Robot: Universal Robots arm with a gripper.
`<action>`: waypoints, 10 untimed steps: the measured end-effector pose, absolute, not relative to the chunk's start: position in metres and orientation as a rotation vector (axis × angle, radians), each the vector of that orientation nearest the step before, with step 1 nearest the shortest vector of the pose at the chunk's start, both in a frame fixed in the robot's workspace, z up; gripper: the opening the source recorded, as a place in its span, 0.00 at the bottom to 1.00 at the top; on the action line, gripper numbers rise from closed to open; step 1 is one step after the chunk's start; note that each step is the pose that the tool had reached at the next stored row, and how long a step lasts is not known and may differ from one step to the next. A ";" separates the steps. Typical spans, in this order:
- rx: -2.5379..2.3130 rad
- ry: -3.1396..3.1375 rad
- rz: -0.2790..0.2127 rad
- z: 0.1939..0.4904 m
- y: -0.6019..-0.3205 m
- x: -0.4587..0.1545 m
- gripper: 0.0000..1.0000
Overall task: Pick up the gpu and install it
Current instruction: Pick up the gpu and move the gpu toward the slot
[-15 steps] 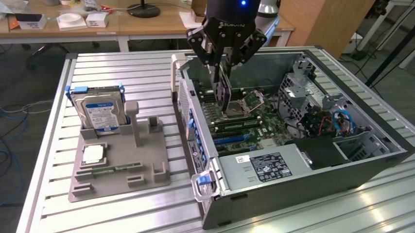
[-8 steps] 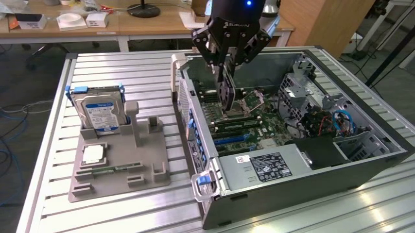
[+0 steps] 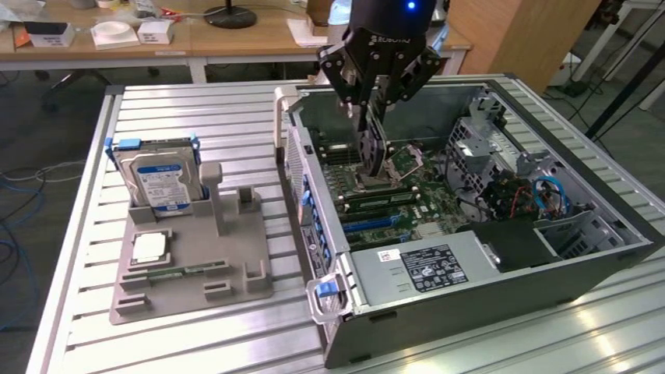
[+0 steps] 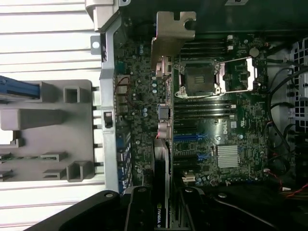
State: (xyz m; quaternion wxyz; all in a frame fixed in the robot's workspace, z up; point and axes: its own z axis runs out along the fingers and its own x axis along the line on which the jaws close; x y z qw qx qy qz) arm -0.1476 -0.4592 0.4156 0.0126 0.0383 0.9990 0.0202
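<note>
Exterior view: you cannot tell whether gpu (image 3: 372, 152) lower edge touches motherboard (image 3: 416, 187); card hangs nearly edge-on.
Wrist view: gripper (image 4: 162, 211) body covers gpu rear end; hard drive (image 4: 19, 90) cut by picture edge.
Power supply (image 3: 437, 269) label text too small to read.

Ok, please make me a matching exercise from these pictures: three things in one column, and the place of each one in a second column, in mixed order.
Things:
1. gpu
2. hard drive
3. power supply

Places:
A. upright in the grey holder on the table
B. inside the computer case, label facing up
C. in the gripper, above the motherboard

Pairs: 1-C, 2-A, 3-B.
</note>
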 end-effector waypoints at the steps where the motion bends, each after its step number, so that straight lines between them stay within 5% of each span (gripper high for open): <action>1: 0.119 3.114 0.063 0.416 -0.459 -0.146 0.26; 10: 0.119 3.114 0.063 0.416 -0.459 -0.131 0.26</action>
